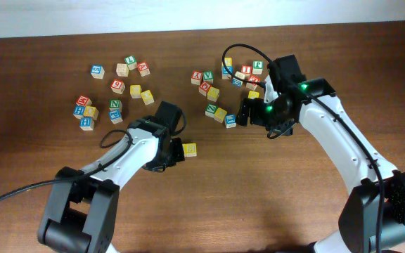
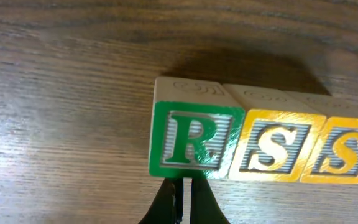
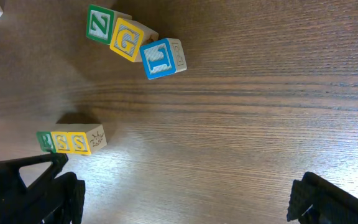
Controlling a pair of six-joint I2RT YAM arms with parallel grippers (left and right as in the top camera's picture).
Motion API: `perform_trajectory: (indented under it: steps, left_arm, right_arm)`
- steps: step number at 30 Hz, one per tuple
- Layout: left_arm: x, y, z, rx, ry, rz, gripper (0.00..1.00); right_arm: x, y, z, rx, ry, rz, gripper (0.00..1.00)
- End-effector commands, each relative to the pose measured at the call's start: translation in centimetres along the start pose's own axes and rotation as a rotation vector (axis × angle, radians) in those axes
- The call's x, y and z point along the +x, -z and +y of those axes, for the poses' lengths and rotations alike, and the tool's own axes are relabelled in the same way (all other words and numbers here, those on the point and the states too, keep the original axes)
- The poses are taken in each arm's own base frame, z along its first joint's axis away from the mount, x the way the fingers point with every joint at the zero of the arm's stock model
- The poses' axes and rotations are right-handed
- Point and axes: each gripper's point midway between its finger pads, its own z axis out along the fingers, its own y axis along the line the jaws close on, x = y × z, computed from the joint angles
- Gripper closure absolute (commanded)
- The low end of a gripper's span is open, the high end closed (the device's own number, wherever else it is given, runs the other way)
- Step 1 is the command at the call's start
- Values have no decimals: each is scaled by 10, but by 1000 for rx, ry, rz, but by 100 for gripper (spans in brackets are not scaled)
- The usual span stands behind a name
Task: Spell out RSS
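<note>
Left wrist view: the small wooden cube with a green R point(image 2: 191, 140) touches a yellow-faced wooden S cube point(image 2: 275, 149), which touches a second yellow S cube point(image 2: 347, 152). The row reads RSS and lies near the middle of the brown wooden table point(image 2: 55, 93), away from its edges. The left gripper point(image 2: 182, 198) is pinched fully together, empty, just beside the R. The right gripper point(image 3: 185, 196) gapes wide, holding nothing.

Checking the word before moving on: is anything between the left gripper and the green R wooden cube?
Nothing visible. The shut left gripper sits right at the green R wooden cube, with no other block between them.
</note>
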Motion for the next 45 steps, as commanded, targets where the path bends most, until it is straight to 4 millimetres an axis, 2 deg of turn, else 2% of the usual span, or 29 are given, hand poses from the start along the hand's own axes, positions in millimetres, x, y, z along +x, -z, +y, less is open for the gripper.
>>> perform_trajectory:
  steps: [1,4,6,11,14,16,18,19,20,22,23,30,33,38,41,45]
  left_arm:
    - [4,4,6,-18,4,3,100]
    - [7,10,8,-20,4,5,100]
    - [8,23,7,-8,3,-14,100]
    - [9,61,7,35,1,-83,100]
    - [11,87,15,30,7,-145,99]
    - [11,101,26,21,29,-174,89]
    - [11,111,36,22,60,-193,74]
    - [10,116,42,22,79,-202,58]
    - [9,120,49,23,103,-212,47]
    - [7,127,62,19,149,-224,4]
    - [7,129,70,13,175,-226,1]
    - [13,130,94,-21,249,-190,1]
    - [15,129,94,-26,249,-180,1]
    - [15,129,94,-26,249,-180,1]
    - [15,129,94,-26,249,-180,1]
    - [15,129,94,-26,249,-180,1]
  right_arm:
    - [-6,7,0,-1,0,-26,2]
    - [-6,7,0,-1,0,-26,2]
    - [-6,7,0,-1,0,-26,2]
    - [-6,7,1,-1,0,-26,2]
    - [-6,7,0,-1,0,-26,2]
    - [-6,7,1,-1,0,-26,2]
    - [-6,7,0,-1,0,-26,2]
    - [-6,7,1,-1,0,-26,2]
    - [-6,7,1,-1,0,-26,2]
    - [-6,7,1,-1,0,-26,2]
    - [-6,7,0,-1,0,-26,2]
    - [-9,7,3,-14,-11,-35,2]
    - [7,7,6,-41,-13,35,2]
    - [19,15,4,-41,-30,72,2]
    - [24,32,1,-16,-25,46,2]
    - [40,69,-6,39,-10,-15,2]
